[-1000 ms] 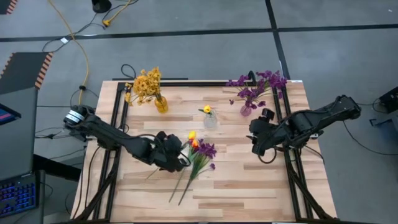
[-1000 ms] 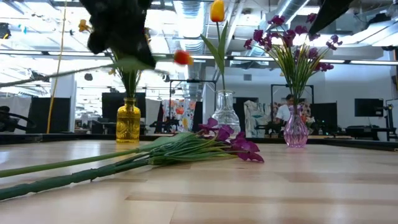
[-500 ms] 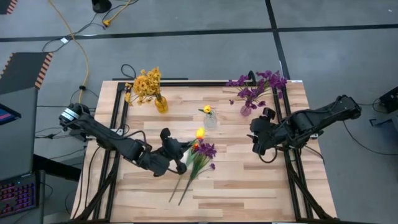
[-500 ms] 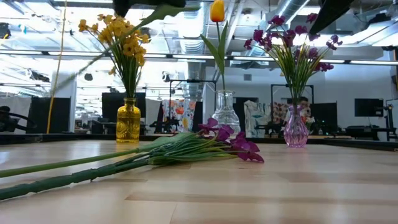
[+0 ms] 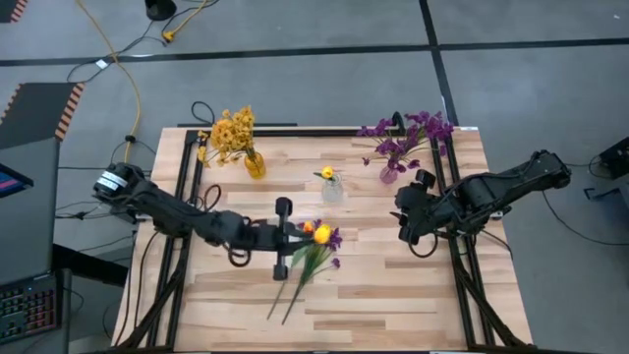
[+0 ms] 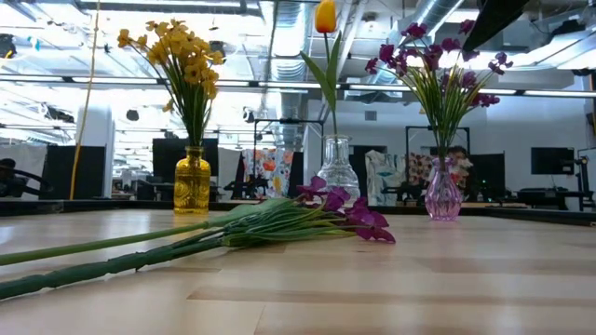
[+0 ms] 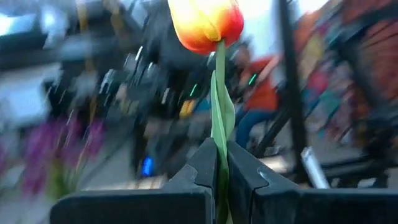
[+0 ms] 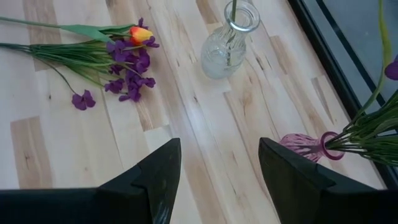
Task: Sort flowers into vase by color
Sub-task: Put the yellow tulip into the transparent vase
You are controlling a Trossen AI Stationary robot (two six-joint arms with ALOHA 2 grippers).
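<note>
The left gripper [image 7: 221,163] is clenched on the green stem of an orange-yellow tulip [image 7: 206,23], which stands upright between the two dark fingers [image 7: 205,163] with its bud above them. From above, this gripper [image 5: 291,236] sits over the middle of the wooden table [image 5: 393,295], and the held bud shows just beside it, above a loose pile of flowers.

That pile [image 5: 313,258] lies flat on the boards: purple blooms [image 8: 127,68] on long green stems, with one more tulip bud [image 8: 140,34] lying among them. How many purple stems it holds cannot be counted.

Three vases stand toward the far edge of the table. The yellow glass vase [image 6: 192,180] holds a bunch of fluffy yellow flowers [image 6: 179,51]. The clear glass vase [image 6: 337,173] in the middle holds a single tulip [image 6: 325,16]. The pink glass vase [image 6: 443,191] holds a bunch of purple flowers [image 6: 438,56].

The right gripper [image 5: 405,226] hangs over the right part of the table, near the pink vase, with its jaws partly open and nothing between them; its two fingers [image 8: 155,177] frame bare wood.

Orange-and-black hazard striping [image 5: 67,108] edges a dark platform on the floor to the left of the table. No brand, label or writing can be read anywhere.
</note>
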